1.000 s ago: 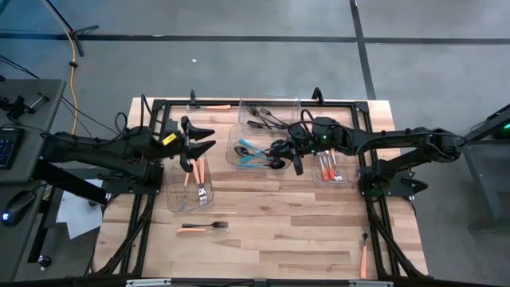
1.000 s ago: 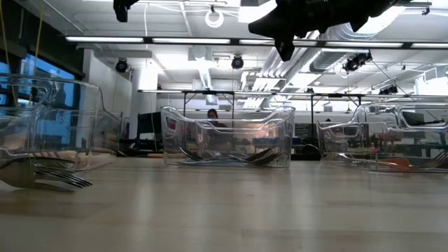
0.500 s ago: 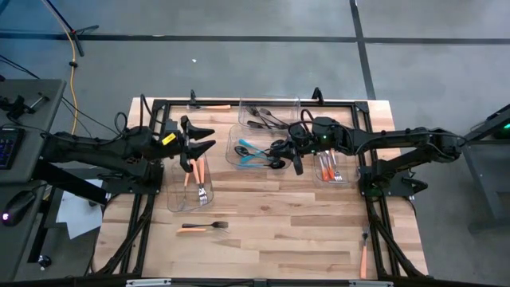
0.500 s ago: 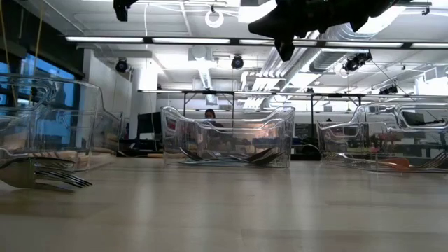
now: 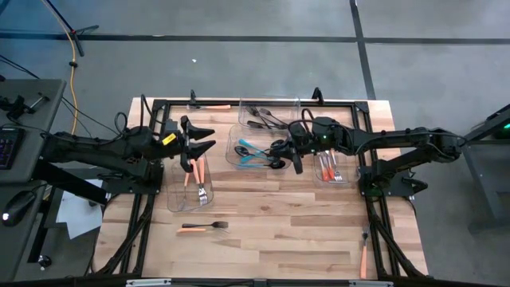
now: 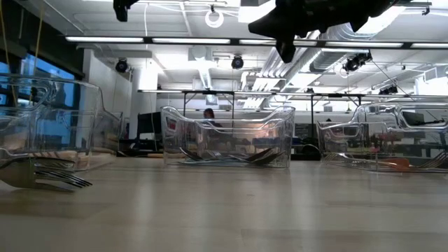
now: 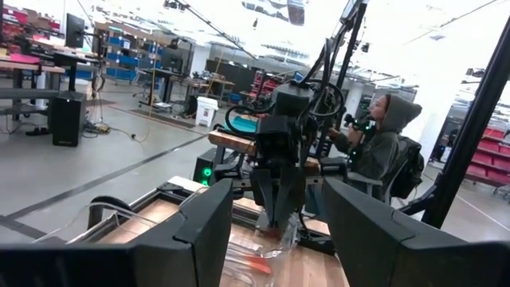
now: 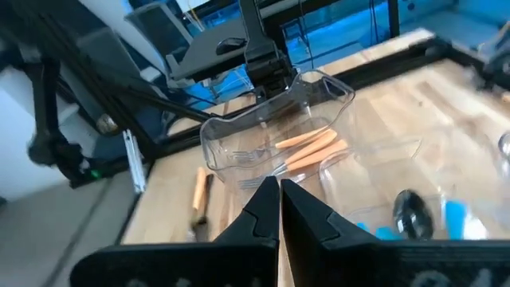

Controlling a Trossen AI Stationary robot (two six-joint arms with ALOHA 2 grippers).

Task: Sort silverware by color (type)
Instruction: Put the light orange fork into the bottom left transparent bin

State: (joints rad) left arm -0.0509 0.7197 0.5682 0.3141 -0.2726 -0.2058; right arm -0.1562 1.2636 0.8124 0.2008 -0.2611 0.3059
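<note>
Silverware (image 5: 256, 152) in bin beneath closed right hand (image 5: 297, 165), left hand (image 5: 209, 138) open

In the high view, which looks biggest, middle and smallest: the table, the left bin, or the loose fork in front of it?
1. Table
2. Left bin
3. Fork, much the smallest

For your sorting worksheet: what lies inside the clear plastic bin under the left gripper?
Inside the clear plastic bin: orange-handled forks, prongs toward the table's near edge. The left gripper covers the bin's far end, hiding anything there.
</note>
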